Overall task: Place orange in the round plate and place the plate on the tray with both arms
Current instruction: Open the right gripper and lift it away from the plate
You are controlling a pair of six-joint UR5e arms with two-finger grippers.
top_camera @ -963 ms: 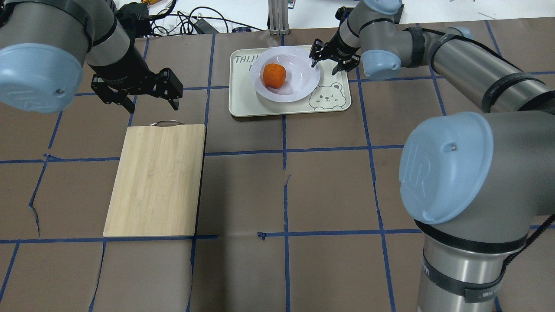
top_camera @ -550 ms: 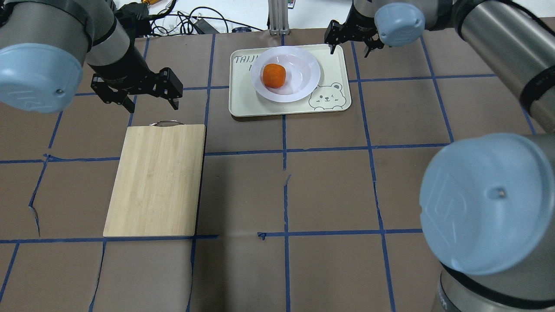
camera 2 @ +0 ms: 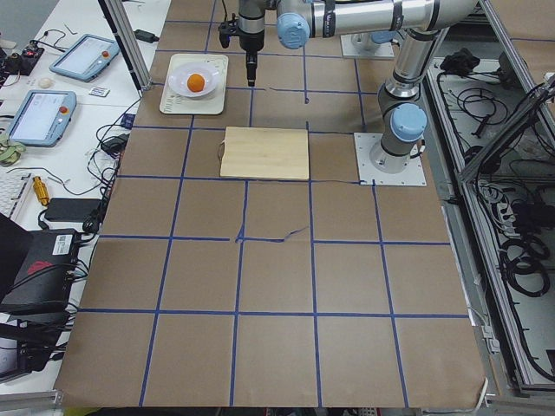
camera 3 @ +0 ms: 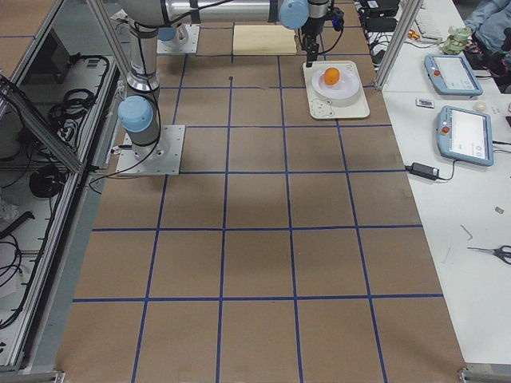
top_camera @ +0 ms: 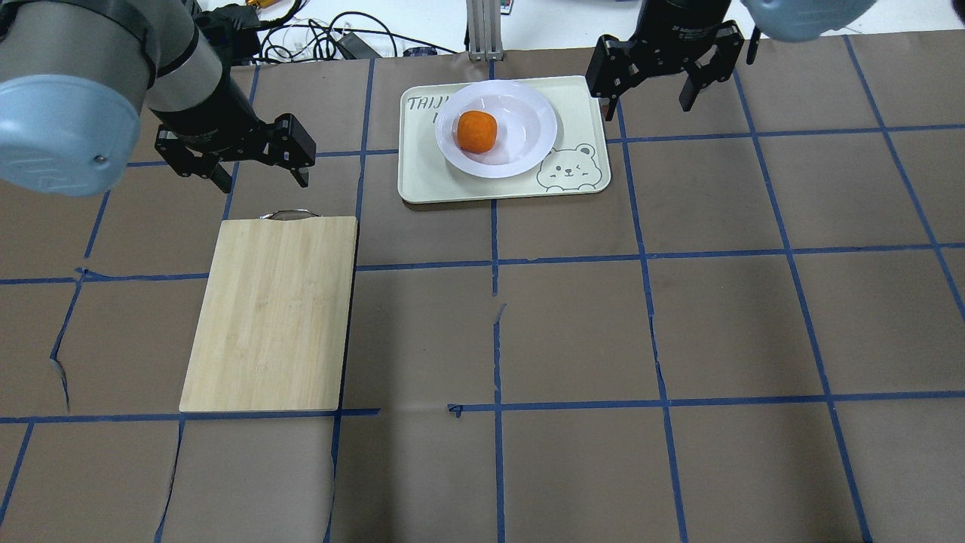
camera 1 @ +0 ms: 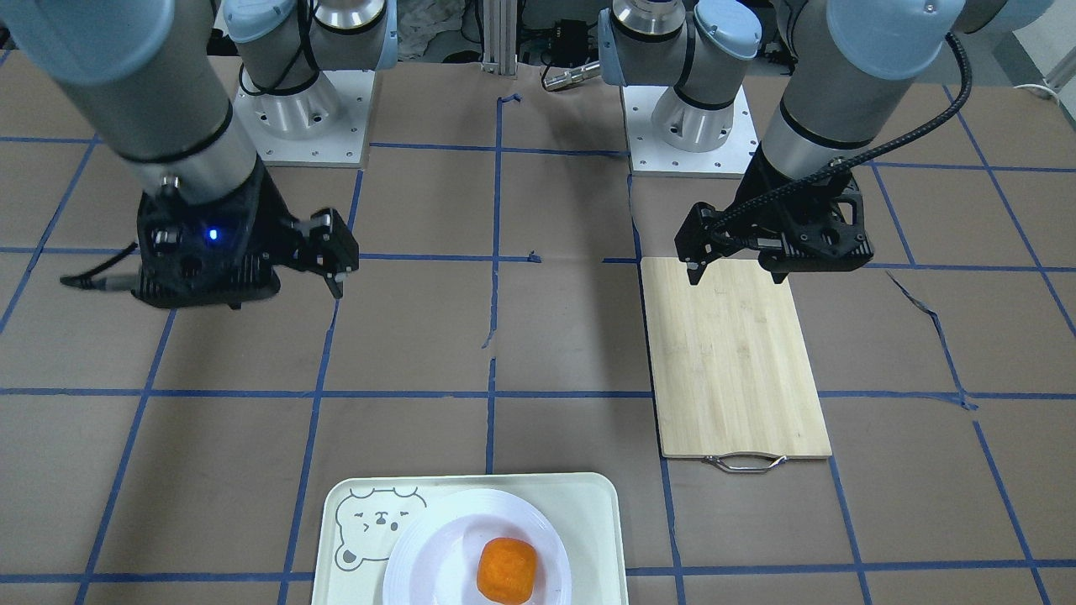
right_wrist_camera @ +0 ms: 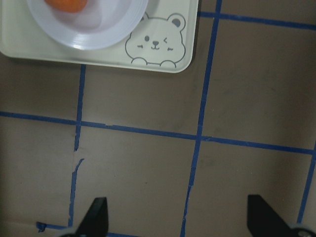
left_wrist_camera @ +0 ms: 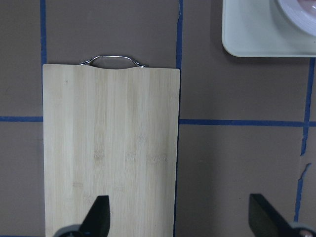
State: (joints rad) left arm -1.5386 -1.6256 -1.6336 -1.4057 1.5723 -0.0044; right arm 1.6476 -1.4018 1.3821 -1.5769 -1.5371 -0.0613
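On the table (top_camera: 573,324) 1 orange (top_camera: 476,131) is sitting in the sunken centre of 1 round plate (top_camera: 537,124), slightly toward the plate's left side in the overhead view. The plate is resting on 1 tray (top_camera: 422,181), covering much of its middle and lying just beside the bear drawing (top_camera: 565,167) in the tray's near right corner. 1 bamboo cutting board (top_camera: 271,313) is lying flat to the left of the tray and apart from it, its metal handle (top_camera: 286,215) pointing away from the robot.

2 arms are showing, each ending in 1 black gripper. The left gripper (top_camera: 264,179) is hanging in the air on the left half of the table, well apart from the tray. Its 2 fingers are spreading wide and gripping nothing. In its wrist view 1 fingertip is showing over the board and the other over the bare brown table, neither one touching anything.

The right gripper (top_camera: 647,107) is hovering just off the tray's far right corner in the overhead view, raised above the table. Its 2 fingers are also standing wide apart and carrying nothing. Its wrist view is looking down on the tray's bear corner, the plate's rim and a sliver of the orange, with both fingertips over bare table crossed by blue tape lines (right_wrist_camera: 200,138)
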